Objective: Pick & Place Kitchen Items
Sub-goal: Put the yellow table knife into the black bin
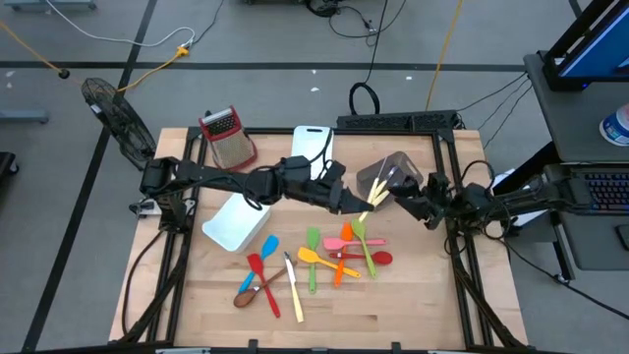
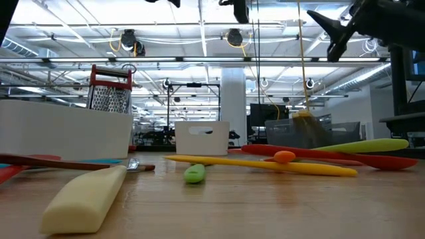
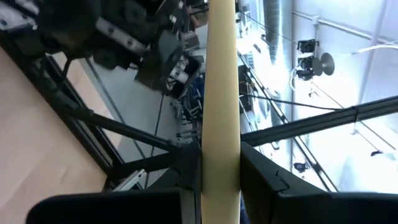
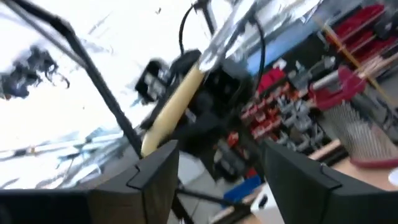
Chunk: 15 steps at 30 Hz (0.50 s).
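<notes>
— Item one, the piece you are handling?
— Cream utensil point(image 1: 376, 197), a slim stick raised over the table's middle, right of the white bin point(image 1: 236, 222) and beside the grey bin point(image 1: 390, 174). Your left gripper point(image 1: 362, 202) is clenched on its lower end; the left wrist view shows both fingers point(image 3: 261, 186) pressed against the shaft point(image 3: 221, 93).
— Right gripper?
— Right gripper point(image 1: 408, 203), just right of the stick, fingers point(image 4: 155, 171) spread wide, grasping nothing.
— Remaining stock?
— Coloured utensils point(image 1: 339, 251) lie scattered on the near half of the table point(image 1: 413, 305). Box grater point(image 1: 226, 136) stands at the far left.
</notes>
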Motion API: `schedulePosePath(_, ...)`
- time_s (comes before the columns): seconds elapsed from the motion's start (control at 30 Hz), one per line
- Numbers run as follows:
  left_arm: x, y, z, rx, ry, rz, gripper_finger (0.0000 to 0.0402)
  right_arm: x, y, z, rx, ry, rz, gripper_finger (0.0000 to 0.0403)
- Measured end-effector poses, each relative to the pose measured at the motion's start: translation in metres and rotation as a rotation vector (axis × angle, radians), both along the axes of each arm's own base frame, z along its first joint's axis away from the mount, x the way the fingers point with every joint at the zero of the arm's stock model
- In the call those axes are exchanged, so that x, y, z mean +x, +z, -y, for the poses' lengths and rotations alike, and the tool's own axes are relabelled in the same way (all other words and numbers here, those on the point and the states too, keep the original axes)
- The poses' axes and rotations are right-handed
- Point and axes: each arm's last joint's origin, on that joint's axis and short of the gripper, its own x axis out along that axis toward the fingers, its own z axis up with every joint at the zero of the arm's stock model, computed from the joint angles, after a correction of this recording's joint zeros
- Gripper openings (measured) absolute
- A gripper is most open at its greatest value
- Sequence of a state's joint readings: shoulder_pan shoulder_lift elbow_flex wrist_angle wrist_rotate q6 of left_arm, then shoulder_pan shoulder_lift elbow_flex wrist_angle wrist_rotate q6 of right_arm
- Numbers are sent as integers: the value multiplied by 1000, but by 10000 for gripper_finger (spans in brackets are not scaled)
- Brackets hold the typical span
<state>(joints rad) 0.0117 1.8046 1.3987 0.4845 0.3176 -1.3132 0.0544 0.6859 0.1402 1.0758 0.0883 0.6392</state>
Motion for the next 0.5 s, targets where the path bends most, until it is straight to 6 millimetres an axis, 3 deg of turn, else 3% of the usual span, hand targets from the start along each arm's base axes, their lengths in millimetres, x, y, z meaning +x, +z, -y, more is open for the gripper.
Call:
schedulePosePath(0.2,0,2,6,2,-19,26,65,8,9,0,7,-19,56,233)
schedulePosePath(0.5,-1,3,12,5,-33,35,65,49,48,-4,-139,-20,6,243)
